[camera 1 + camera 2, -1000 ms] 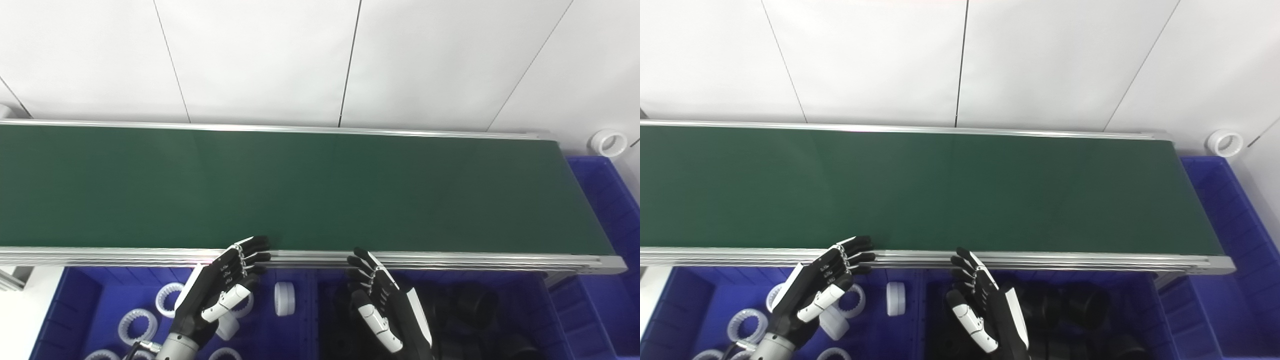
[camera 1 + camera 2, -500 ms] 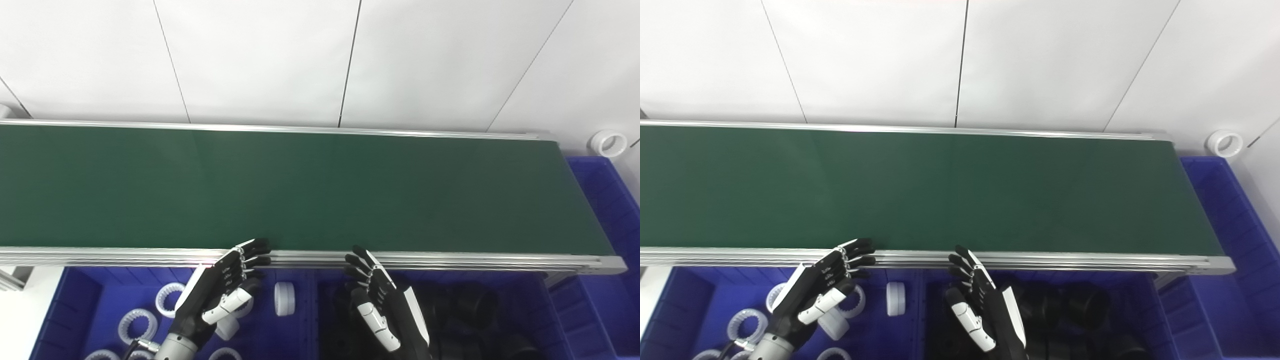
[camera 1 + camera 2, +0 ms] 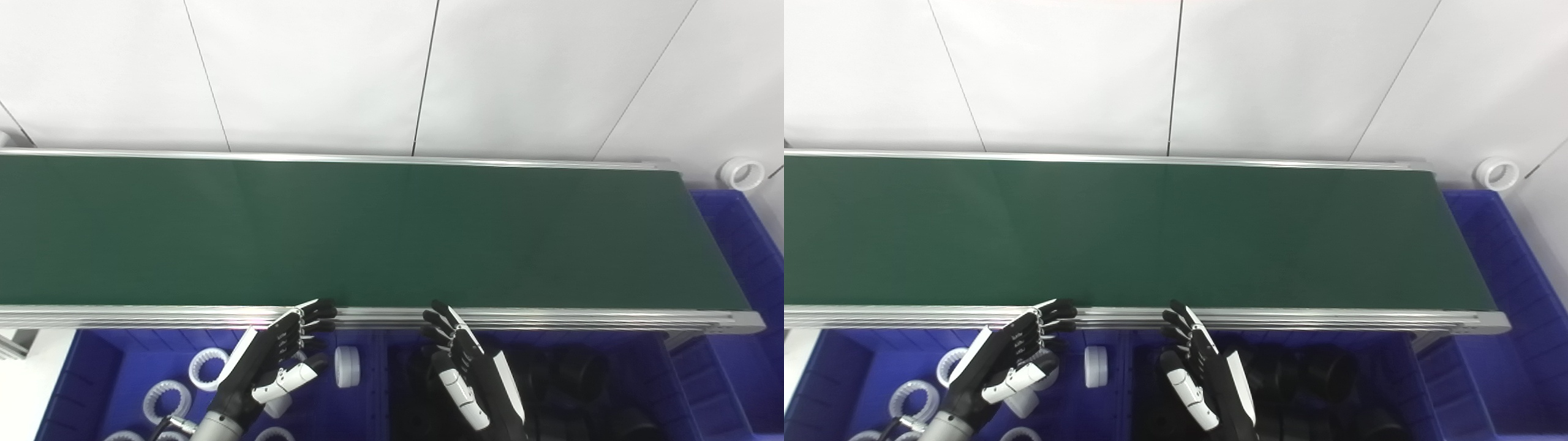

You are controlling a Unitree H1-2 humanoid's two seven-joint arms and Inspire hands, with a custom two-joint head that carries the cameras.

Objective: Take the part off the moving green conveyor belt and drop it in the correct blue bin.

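Several white toothed rings (image 3: 205, 369) in bin (image 3: 92, 367)

I count one green conveyor belt (image 3: 380, 233), two hands, left (image 3: 269, 361) and right (image 3: 468, 373), and three blue bins: left (image 3: 98, 367), middle (image 3: 667, 373), far right (image 3: 747, 245). One white ring (image 3: 741, 173) sits apart. Parts inside the bins: too overlapped to count.
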